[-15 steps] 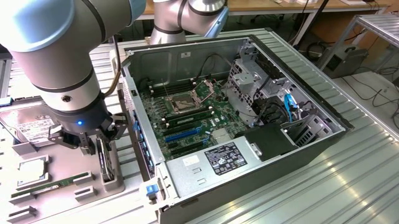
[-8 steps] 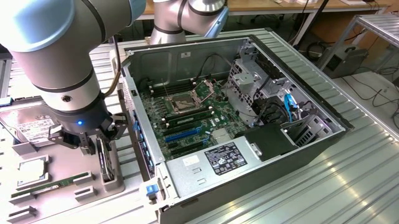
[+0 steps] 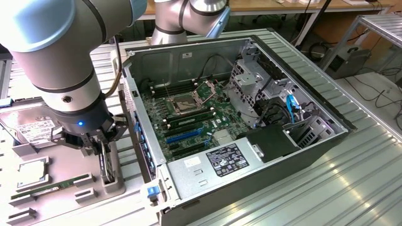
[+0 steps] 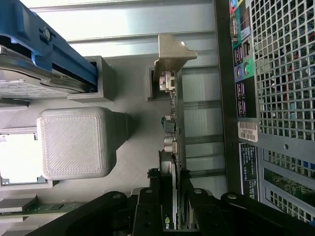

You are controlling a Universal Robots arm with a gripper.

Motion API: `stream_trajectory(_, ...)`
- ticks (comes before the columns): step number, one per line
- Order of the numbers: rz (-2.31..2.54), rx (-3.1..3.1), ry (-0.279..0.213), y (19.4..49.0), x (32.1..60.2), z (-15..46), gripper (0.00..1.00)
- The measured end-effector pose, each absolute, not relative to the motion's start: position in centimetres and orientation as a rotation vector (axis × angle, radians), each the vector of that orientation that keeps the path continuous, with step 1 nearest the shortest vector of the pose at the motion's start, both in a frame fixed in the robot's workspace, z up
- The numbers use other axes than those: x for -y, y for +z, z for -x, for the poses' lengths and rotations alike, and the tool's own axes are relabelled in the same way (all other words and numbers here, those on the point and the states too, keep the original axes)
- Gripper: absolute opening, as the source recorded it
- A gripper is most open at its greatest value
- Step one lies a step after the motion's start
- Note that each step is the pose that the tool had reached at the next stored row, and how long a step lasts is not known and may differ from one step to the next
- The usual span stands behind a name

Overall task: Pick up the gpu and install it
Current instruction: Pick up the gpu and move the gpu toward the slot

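Note:
The gpu point(image 3: 108, 165) stands on edge in a grey holder point(image 3: 116, 186) on the exterior view's left, beside the open computer case point(image 3: 251, 179). My gripper point(image 3: 106, 153) reaches down over its upper edge, one finger on each face, shut on the card. In the wrist view the gpu point(image 4: 172, 123) runs edge-on away from my gripper point(image 4: 173, 214), its silver bracket point(image 4: 172, 51) at the far end. The black fingers point(image 4: 147, 206) press close against both sides. The card still sits in the holder.
The case lies open with the motherboard point(image 3: 188, 117) and blue expansion slots point(image 3: 182, 136) facing up. On the grey fixture are a hard drive point(image 3: 28, 127), a CPU point(image 3: 31, 172) and a green RAM stick point(image 3: 50, 187). The case's rear grille point(image 4: 285, 73) is close beside the card.

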State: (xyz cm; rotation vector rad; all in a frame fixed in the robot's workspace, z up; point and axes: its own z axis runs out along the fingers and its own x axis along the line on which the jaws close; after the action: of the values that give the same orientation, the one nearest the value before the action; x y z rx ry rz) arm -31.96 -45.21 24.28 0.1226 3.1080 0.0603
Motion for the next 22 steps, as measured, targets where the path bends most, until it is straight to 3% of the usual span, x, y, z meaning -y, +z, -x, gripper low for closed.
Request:
stream_trajectory(14,-0.040,-3.112,0.062,24.3,45.2,32.0,0.26)
stream_trajectory(22,-0.034,-3.113,0.062,26.3,45.2,32.0,0.26)
